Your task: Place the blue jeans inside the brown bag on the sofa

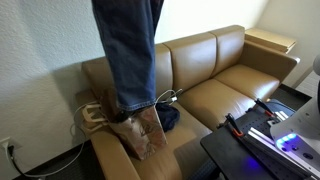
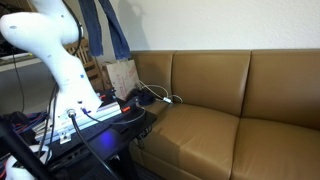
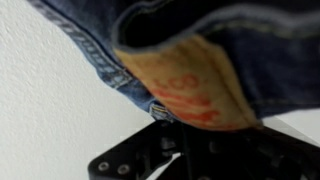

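The blue jeans hang upright from above the frame, their leg ends reaching down to just above the brown bag at the sofa's end. In an exterior view the jeans hang over the bag beside the white arm. The wrist view shows the jeans' waistband and tan leather patch pressed against my gripper, which is shut on the denim. The fingertips are hidden by the cloth.
A dark bundle and white cables lie on the sofa seat next to the bag. A black table with clamps stands in front of the sofa. A wooden side table is at the far end.
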### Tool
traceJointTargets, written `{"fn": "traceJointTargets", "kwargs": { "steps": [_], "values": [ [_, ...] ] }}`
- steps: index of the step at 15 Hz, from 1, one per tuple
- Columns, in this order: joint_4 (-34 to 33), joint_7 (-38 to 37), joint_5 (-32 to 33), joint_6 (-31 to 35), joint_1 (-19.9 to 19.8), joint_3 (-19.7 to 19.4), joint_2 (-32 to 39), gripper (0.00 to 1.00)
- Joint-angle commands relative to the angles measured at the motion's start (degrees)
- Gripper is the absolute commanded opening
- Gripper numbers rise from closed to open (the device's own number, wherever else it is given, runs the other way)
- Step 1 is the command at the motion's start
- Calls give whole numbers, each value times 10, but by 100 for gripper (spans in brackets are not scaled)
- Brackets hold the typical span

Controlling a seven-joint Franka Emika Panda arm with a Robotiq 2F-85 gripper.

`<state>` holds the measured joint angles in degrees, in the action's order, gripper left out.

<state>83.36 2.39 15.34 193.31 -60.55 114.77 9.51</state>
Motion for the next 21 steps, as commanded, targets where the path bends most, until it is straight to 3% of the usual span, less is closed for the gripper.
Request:
{"fn": "traceJointTargets", "kwargs": {
  "steps": [1, 3, 4, 8, 9, 12, 17, 21],
  "values": [
    [-72, 19, -4, 44, 88, -87, -54, 1],
    [-37, 35, 37, 99, 137, -114, -34, 1],
    [-87, 57, 66, 46, 213, -153, -9, 1],
    [-111, 113, 215, 50, 365, -228, 105, 1],
    [-116, 159, 225, 50, 402, -229, 144, 1],
    [-133, 201, 345, 48, 513, -263, 256, 1],
    [-131, 257, 545, 45, 574, -233, 458, 1],
    [-183, 274, 635, 36, 591, -212, 535, 1]
  ]
}}
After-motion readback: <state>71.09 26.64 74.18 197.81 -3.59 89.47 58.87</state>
